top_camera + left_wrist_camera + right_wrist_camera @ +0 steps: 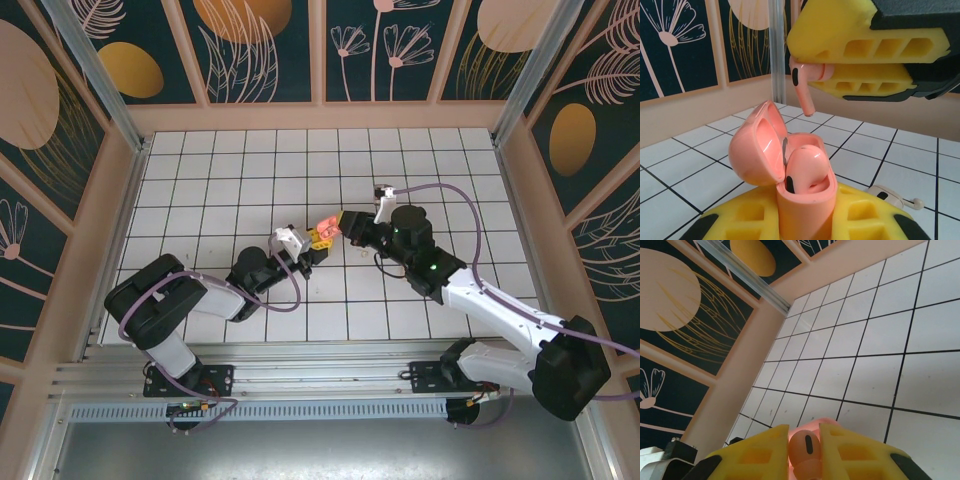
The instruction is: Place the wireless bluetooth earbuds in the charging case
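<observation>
The two arms meet nose to nose over the middle of the bench [200, 200]. The left pincer [805, 224] is pressed tight on the lower body of the charging case [805, 202], holding it upright with its lid [757, 145] swung open to one side. One earbud [805, 165] sits in a well of the case. The right pincer [806, 452] pinches the other earbud [801, 85] by its bulb, just above the case and apart from it, with the stem hanging down at a slight slant.

From where I stand these look like featherweight things of hard, glossy plastic. They seem stiff and not easily crushed, but slick enough to twist or pop out of the yellow fingers if squeezed off-centre. The bulb seems the right place to hold, since that leaves the stem free to enter. The empty well appears to lie behind the seated bud, as the left wrist sees it, so the stem would need lining up there. The case is best gripped low, clear of the hinge. A small beige object [890, 196] lies on the tiles beyond.
</observation>
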